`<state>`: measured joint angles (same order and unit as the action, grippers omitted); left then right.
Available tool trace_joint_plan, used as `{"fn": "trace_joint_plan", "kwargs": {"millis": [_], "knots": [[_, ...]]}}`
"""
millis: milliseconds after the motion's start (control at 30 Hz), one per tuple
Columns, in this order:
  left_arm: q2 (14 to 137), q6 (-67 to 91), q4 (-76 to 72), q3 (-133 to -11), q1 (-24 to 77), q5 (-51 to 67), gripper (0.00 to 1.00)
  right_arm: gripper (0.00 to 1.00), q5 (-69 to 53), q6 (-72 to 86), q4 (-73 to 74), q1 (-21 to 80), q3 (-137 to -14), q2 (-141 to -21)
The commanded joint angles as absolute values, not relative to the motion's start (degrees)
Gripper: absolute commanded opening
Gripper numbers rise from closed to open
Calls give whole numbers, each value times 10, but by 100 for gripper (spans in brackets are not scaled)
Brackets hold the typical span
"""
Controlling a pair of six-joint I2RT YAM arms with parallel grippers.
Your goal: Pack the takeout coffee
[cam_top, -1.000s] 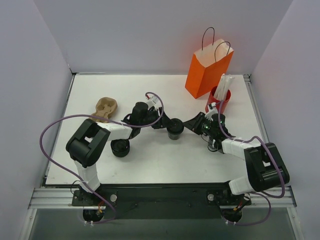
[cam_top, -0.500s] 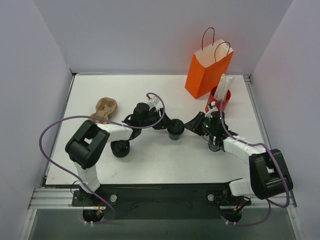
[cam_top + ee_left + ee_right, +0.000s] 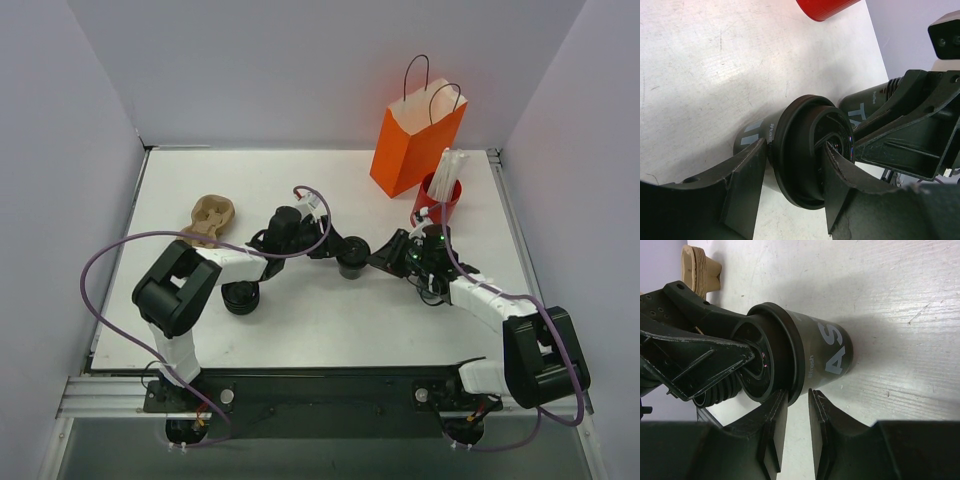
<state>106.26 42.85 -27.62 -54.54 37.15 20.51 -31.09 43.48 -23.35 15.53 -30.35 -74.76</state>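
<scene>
The takeout coffee (image 3: 350,262) is a small dark cup with a black lid, standing mid-table. My left gripper (image 3: 338,250) reaches it from the left. In the left wrist view that gripper (image 3: 794,150) is shut on the cup (image 3: 805,150), one finger lying over the lid top and the other against the body under the rim. My right gripper (image 3: 383,257) comes in from the right. In the right wrist view it (image 3: 797,397) is narrowly open, its tips either side of the lid's rim on the cup (image 3: 825,355). The orange paper bag (image 3: 415,135) stands at the back right.
A red cup of white straws (image 3: 440,195) stands just in front of the bag, close behind my right wrist. A tan cardboard carrier (image 3: 210,215) lies at the left. A low ribbed black round stack (image 3: 241,295) sits beside my left forearm.
My right gripper has edged left and nearer onto the cup's lid rim, and its jaws have parted a little. The left gripper and the cup have stayed put.
</scene>
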Motion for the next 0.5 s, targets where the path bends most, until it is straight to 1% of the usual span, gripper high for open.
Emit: {"fn": "trace_joint_plan", "kwargs": {"millis": [0, 167, 267, 467], "knots": [[1136, 384, -72, -492, 385, 126, 54, 25, -335, 445, -240, 168, -287, -743], [1141, 387, -74, -491, 388, 127, 53, 22, -299, 443, -244, 169, -275, -757], [1145, 387, -76, -490, 391, 127, 51, 17, -271, 439, -222, 170, -259, -766], [1153, 389, -76, -489, 391, 127, 51, 14, -234, 438, -191, 177, -222, -778]]}}
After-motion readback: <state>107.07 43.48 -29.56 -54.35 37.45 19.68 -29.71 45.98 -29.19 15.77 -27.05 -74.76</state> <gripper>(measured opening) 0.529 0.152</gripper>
